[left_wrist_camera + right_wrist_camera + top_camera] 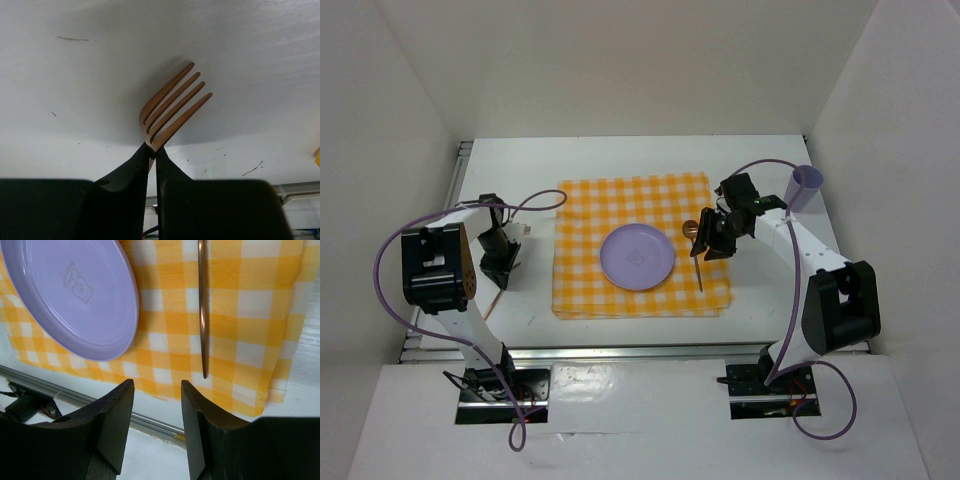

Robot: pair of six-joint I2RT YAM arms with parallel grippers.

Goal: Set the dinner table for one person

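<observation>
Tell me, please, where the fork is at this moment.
In the left wrist view the fork is pinched in the left gripper above the bare dinner table, left of the checked cloth.

My left arm (445,270) rises from its base toward 11 o'clock, then folds at the elbow and reaches out toward 2 o'clock. The left gripper (152,150) hangs off the wrist pointing toward 6 o'clock, its jaws pinched tight on the neck of the fork (172,107). My right arm (820,270) leans toward 1 o'clock, and its forearm runs toward 10 o'clock. The right gripper (157,385) tips toward 7 o'clock, jaws apart and holding nothing.
</observation>
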